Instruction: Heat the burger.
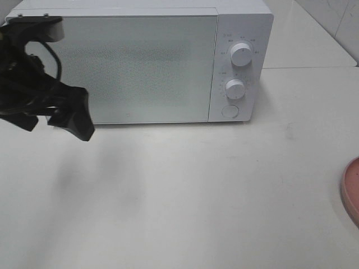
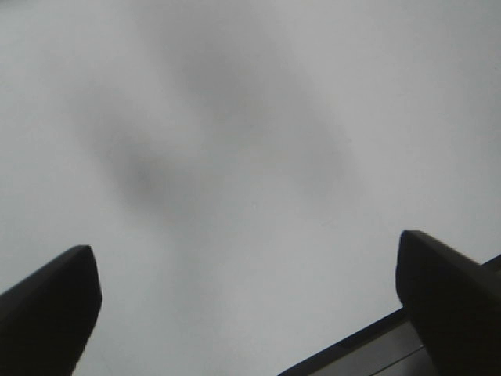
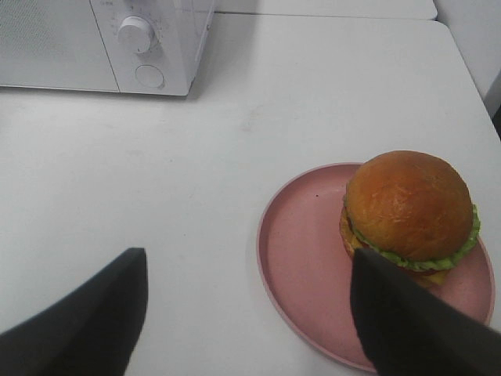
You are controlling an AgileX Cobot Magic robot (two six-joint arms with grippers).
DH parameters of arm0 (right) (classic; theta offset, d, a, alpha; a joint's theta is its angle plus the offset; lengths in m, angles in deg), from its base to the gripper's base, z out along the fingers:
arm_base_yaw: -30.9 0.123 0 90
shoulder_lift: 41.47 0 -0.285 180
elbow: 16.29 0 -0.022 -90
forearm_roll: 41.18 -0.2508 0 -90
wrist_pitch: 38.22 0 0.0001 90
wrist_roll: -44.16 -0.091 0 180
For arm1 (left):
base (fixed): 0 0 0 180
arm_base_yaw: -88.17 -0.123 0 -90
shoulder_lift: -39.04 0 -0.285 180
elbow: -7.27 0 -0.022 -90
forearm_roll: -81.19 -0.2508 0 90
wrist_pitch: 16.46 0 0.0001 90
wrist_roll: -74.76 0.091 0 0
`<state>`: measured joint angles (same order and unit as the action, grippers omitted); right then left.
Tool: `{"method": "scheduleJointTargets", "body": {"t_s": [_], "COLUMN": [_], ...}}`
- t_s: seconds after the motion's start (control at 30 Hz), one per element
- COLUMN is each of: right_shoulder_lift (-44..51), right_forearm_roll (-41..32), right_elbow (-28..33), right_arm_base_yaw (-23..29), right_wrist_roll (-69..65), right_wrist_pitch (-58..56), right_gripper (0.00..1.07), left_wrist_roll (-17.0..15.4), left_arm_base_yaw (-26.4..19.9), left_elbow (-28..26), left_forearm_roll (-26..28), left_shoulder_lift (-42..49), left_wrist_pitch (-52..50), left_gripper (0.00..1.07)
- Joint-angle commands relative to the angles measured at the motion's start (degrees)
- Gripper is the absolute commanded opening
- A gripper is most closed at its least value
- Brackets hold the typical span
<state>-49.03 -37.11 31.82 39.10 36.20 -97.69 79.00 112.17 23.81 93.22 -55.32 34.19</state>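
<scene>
Burger (image 3: 410, 211) sits upright on the pink plate (image 3: 301, 258), toward its 3 o'clock side: glossy golden-brown dome, green lettuce frill peeking out underneath. Plate rests on the white table (image 3: 156, 180), with the white microwave (image 1: 140, 61) off at 11 o'clock, door closed. Right gripper (image 3: 243, 317) hovers spread wide just short of the plate, holding nothing. Left gripper (image 2: 246, 305) is released too, fingers parted over bare tabletop.

I can read no text anywhere. The microwave (image 1: 241, 61) carries small grey markings ringing its upper knob (image 1: 241, 54) and lower knob (image 1: 235, 89), and a faint mark above the upper knob, all too small and blurred to make out.
</scene>
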Motion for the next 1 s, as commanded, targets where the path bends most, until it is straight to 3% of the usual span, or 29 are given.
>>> {"method": "scheduleJointTargets", "body": {"t_s": [0.03, 0.27, 0.4, 0.47, 0.73, 0.87, 0.93, 1.0], "right_shoulder_lift": [1.5, 1.5, 1.5, 1.5, 1.5, 1.5, 1.5, 1.5], "right_forearm_roll": [0.1, 0.1, 0.1, 0.1, 0.1, 0.1, 0.1, 0.1], "right_elbow": [0.1, 0.1, 0.1, 0.1, 0.1, 0.1, 0.1, 0.1], "right_arm_base_yaw": [-0.3, -0.3, -0.3, -0.3, -0.3, -0.3, -0.3, -0.3], "right_wrist_roll": [0.5, 0.5, 0.5, 0.5, 0.5, 0.5, 0.5, 0.5], "right_wrist_pitch": [-0.1, -0.1, -0.1, -0.1, -0.1, -0.1, -0.1, -0.1], "right_gripper": [0.70, 0.70, 0.70, 0.70, 0.70, 0.70, 0.70, 0.70], "left_wrist_roll": [-0.4, -0.5, -1.1, -3.1, -2.9, -1.4, 2.1, 2.2], "left_arm_base_yaw": [-3.9, -6.8, -6.9, -6.9, -6.9, -6.9, -6.9, -6.9], "left_elbow": [4.5, 10.9, 13.8, 17.3, 22.6, 24.6, 27.8, 28.8], "left_forearm_roll": [-0.4, -1.1, -1.9, -2.9, -3.4, -3.6, -3.3, -3.0], "left_shoulder_lift": [5.0, 12.6, 16.3, 21.0, 28.8, 32.0, 35.8, 36.9], "left_wrist_pitch": [0.7, 0.7, 0.7, 0.8, 2.5, 3.0, 3.2, 3.3], "left_gripper": [0.95, 0.94, 0.94, 0.94, 0.94, 0.94, 0.94, 0.94]}}
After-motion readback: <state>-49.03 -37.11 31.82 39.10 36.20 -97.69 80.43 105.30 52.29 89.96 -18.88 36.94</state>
